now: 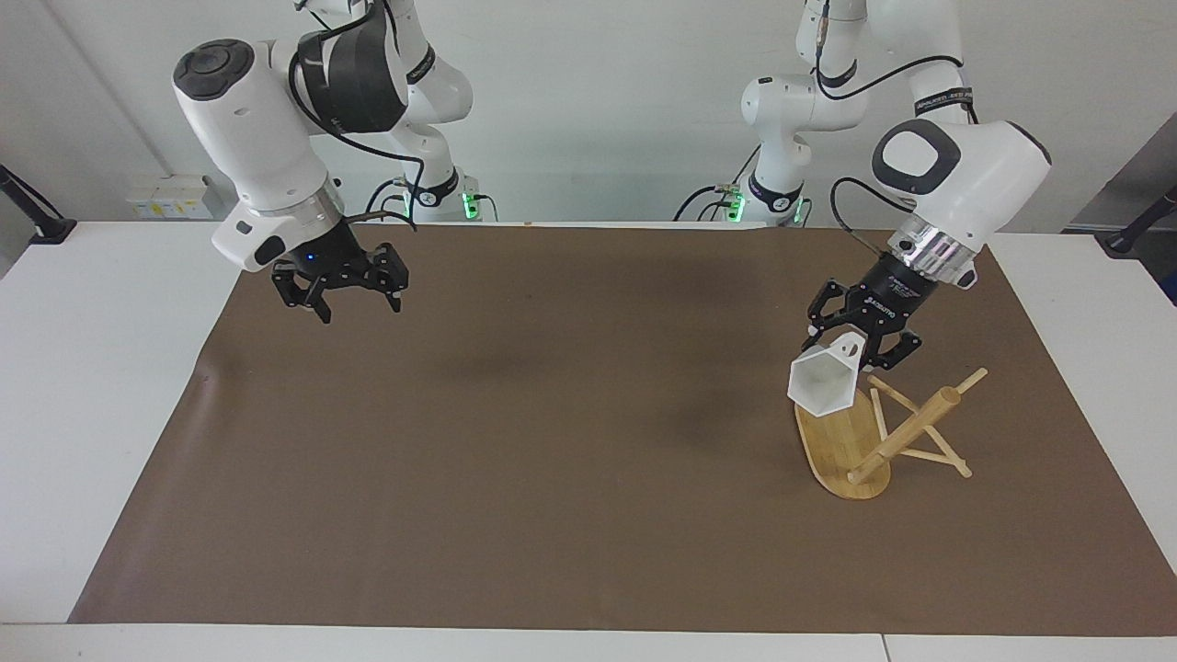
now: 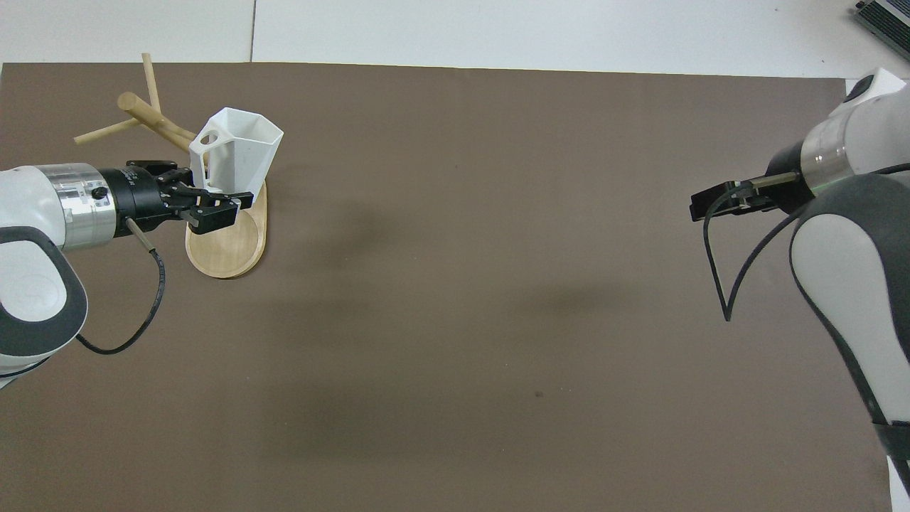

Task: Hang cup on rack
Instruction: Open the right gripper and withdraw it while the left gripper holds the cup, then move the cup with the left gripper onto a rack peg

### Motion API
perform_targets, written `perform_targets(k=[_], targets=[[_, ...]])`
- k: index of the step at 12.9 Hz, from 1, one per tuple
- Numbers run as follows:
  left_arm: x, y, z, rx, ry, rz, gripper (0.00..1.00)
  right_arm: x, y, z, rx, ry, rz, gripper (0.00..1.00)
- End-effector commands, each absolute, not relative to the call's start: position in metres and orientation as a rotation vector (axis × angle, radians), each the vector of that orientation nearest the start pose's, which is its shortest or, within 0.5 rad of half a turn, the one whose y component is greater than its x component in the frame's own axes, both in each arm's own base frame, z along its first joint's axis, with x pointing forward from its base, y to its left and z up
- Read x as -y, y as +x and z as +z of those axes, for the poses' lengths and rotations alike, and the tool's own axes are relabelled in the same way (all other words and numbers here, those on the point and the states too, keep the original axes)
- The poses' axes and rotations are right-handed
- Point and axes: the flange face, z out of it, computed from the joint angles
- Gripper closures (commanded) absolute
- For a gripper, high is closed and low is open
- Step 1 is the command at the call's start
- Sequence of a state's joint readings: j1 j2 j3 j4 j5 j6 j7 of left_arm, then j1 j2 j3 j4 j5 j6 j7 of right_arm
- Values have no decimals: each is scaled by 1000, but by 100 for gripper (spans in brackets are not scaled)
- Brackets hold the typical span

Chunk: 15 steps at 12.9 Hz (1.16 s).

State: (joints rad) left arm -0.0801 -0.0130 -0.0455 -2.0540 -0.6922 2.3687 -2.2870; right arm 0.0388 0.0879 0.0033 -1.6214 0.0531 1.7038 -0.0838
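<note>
The cup [image 1: 825, 382] looks like matt white plastic, its flat facets smooth and hard-edged, with no gloss on the rim. The rack [image 1: 851, 441] is pale bamboo: the oval base shows fine straight grain and a soft satin sheen, and the post and pegs look like plain smooth dowel. A brown mat [image 1: 570, 478], dull and paper-like or thin vinyl, covers the table [image 1: 92, 368], whose bare top is smooth matt white. The arms' shells are glossy white plastic with dark grey matt caps; each wrist carries a band of brushed metal. Both grippers look like matt black plastic or metal.
</note>
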Motion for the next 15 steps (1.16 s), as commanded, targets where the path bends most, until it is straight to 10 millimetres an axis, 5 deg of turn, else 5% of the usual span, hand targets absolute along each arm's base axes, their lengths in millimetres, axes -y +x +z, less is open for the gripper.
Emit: perform_targets(k=[1, 15], targets=[[84, 572, 473, -2518, 618, -523, 100, -5, 572, 572, 129, -3104, 83, 0], [74, 591, 453, -2526, 406, -477, 100, 106, 537, 591, -164, -3076, 147, 0]])
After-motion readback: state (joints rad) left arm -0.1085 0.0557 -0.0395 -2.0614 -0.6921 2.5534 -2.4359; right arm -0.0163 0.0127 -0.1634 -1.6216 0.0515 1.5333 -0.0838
